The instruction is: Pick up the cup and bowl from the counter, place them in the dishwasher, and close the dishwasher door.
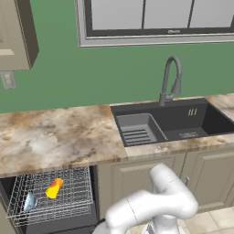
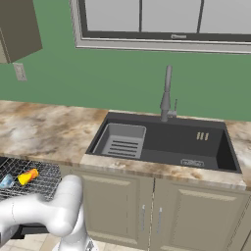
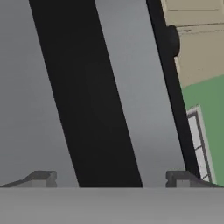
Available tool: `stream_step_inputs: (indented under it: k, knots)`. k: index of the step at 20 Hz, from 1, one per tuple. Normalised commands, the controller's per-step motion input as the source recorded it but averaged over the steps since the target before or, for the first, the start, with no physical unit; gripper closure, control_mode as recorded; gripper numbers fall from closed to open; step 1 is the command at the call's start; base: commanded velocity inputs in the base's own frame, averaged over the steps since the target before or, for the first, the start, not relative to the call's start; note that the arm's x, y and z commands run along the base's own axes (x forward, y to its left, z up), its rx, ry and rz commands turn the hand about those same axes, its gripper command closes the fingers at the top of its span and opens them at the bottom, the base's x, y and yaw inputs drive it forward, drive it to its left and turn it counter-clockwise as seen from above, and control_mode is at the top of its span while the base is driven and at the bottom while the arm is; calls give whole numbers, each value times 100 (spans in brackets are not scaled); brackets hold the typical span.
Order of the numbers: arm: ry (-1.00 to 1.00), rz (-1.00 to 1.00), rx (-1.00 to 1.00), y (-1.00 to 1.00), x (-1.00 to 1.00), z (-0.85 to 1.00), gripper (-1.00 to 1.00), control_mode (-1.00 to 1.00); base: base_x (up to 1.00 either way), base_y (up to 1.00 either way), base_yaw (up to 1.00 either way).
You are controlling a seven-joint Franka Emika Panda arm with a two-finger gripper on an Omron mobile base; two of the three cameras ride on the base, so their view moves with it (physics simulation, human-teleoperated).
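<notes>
With cup (image 1: 54,188) and bowl (image 1: 30,201) racked, gripper (image 3: 112,178) spread wide and empty near door (image 3: 127,87); rack (image 1: 68,201) left out, likely to jam closing.

Arm (image 1: 151,205) bent low, tool (image 3: 111,177) jaws spread wide

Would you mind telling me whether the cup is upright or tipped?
Tipped: the cup lies on its side in the rack.

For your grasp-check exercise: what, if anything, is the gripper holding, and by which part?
Nothing. The gripper is open with nothing between its fingertips; the cup and bowl lie in the dishwasher rack.
</notes>
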Motion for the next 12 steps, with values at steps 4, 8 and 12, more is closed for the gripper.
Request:
stream_step_inputs:
  k: [4,8,12]
  knots:
    - [0,0,24,0,54,-2,-100,-100,0,0,0]
    - [0,0,9,0,67,0,-100,-100,0,0,0]
    - [0,0,0,-10,75,9,-100,-100,0,0,0]
